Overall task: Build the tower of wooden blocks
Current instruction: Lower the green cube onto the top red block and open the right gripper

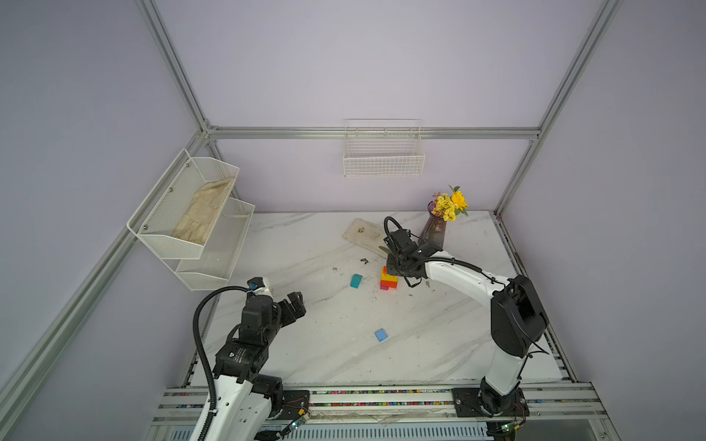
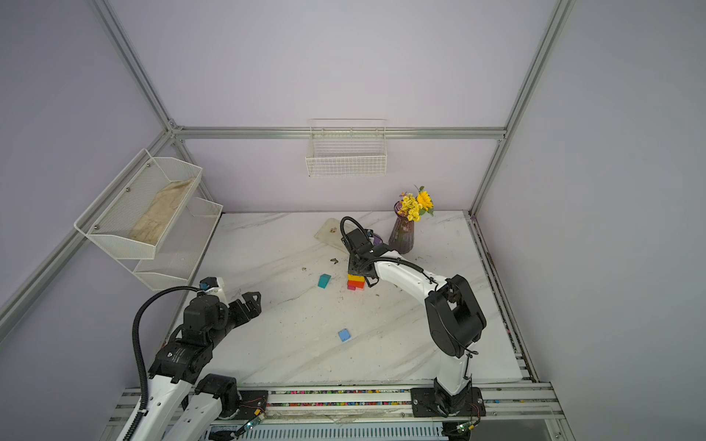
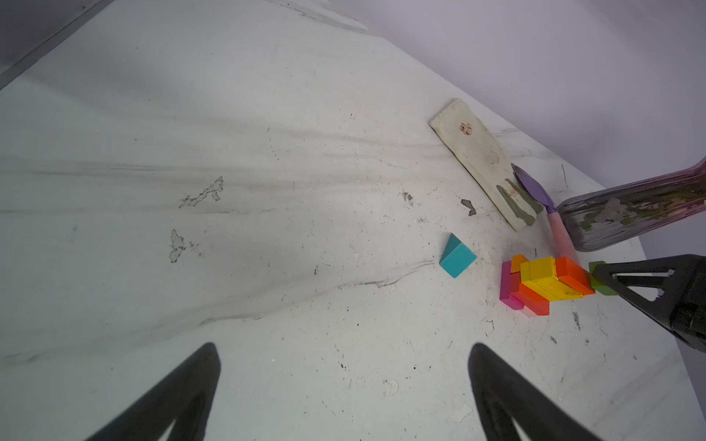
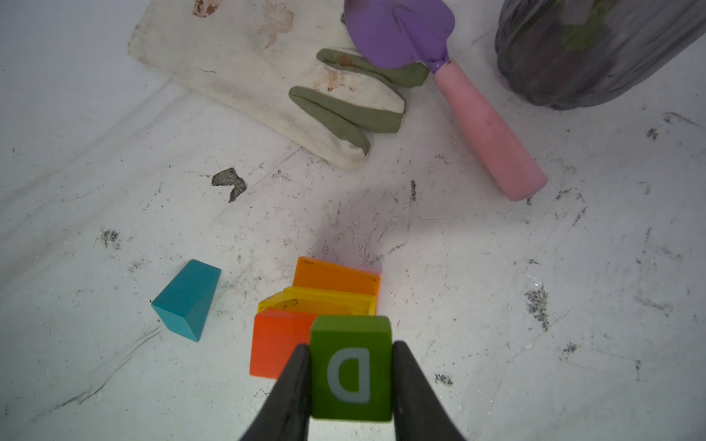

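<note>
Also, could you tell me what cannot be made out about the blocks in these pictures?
The green block: both top views, hidden under the right gripper; contact with the tower unclear.
Its lower layers: right wrist view, covered by those above.
The blue block: both top views, too small for markings.

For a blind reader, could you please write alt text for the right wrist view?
The right claw grips a green wooden block marked D over a stack of orange and yellow blocks; a teal tapered block lies beside it.
</note>
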`<state>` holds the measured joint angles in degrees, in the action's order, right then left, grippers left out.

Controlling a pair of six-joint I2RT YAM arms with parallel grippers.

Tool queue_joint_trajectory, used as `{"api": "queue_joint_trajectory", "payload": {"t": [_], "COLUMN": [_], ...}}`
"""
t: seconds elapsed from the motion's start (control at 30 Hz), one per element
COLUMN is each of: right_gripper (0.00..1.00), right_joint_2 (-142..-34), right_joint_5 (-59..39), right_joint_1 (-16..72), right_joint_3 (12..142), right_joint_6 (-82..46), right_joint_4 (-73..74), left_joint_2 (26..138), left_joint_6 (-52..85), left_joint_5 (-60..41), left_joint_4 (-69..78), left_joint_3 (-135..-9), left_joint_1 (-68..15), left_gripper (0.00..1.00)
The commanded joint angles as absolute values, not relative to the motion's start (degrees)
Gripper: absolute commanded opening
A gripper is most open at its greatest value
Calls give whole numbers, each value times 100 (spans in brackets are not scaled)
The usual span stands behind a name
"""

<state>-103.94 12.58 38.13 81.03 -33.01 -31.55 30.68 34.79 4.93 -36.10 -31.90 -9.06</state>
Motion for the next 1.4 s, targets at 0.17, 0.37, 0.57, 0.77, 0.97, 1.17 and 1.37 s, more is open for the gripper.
{"api": "queue_joint_trajectory", "payload": {"t": [0.17,0.37,0.57,0.77,0.97,1.17,1.37], "right_gripper": [40,50,52,52,52,48,48], "right_joint_2": [-10522,-10542,-10538,-10470,-10417,-10354,-10319], "right_joint_5": [1231,1231,1230,1187,1152,1118,1099], "right_joint_1": [3797,3821,3845,3863,3876,3876,3878], "right_joint_3": [8132,8143,8163,8111,8049,7982,7954], "right_joint_6": [-3357,-3370,-3400,-3437,-3454,-3463,-3472], "right_joint_4": [-3125,-3111,-3112,-3051,-2998,-2957,-2971], "left_joint_2": [3078,3080,3085,3083,3085,3094,3085], "left_joint_6": [3393,3392,3390,3393,3393,3397,3390], "left_joint_5": [540,545,545,551,553,556,554], "left_joint_4": [-3445,-3447,-3445,-3445,-3446,-3444,-3448], "left_joint_3": [-2982,-2983,-2983,-2983,-2980,-2984,-2988], "left_joint_1": [-896,-896,-896,-896,-896,-896,-897], "left_gripper": [100,100,100,100,100,100,100]}}
